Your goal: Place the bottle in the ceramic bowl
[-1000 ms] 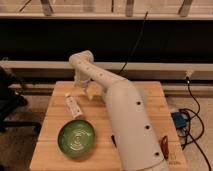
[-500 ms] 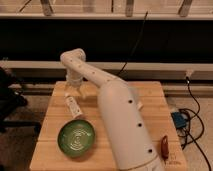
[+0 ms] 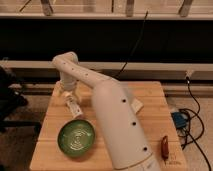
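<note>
The bottle [image 3: 75, 108], small, slim and pale, lies on the wooden table [image 3: 155, 107] at its left side, just behind the bowl. The ceramic bowl [image 3: 76, 137] is round and green with pale swirl lines; it stands near the table's front left and holds nothing. My gripper [image 3: 67, 93] hangs down from the white arm's wrist [image 3: 65, 64], right over the far end of the bottle and close to the tabletop. The thick white arm [image 3: 117, 127] crosses the middle of the table and hides part of it.
A flat white block [image 3: 136, 105] peeks out from behind the arm at mid table. A small red object [image 3: 163, 147] lies near the front right edge. Cables and a blue item [image 3: 179, 120] lie on the floor to the right. A dark chair [image 3: 9, 100] stands at the left.
The arm has swung left across the table, and the gripper has moved from beside the white block to just over the bottle. The bottle and the bowl have not moved.
</note>
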Available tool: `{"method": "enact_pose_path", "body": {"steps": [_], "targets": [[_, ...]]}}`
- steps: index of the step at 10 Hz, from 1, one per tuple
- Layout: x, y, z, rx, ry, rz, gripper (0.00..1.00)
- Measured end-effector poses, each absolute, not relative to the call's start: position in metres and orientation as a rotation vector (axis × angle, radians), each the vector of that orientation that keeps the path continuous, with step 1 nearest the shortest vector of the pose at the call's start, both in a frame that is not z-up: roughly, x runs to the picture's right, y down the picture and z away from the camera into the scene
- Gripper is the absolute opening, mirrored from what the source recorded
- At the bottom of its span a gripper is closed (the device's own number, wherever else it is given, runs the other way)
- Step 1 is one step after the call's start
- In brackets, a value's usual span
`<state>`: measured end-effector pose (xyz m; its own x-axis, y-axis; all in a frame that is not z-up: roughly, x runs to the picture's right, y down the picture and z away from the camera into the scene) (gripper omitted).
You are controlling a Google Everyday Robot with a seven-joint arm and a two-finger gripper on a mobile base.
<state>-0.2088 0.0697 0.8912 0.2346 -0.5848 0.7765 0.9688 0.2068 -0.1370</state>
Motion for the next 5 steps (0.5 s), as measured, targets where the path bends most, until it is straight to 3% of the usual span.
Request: {"method": "enact_pose_path", "body": {"steps": [5], "targets": [[-0.200, 0.103, 0.894, -0.698, -0.697, -1.311, 0.80]]}}
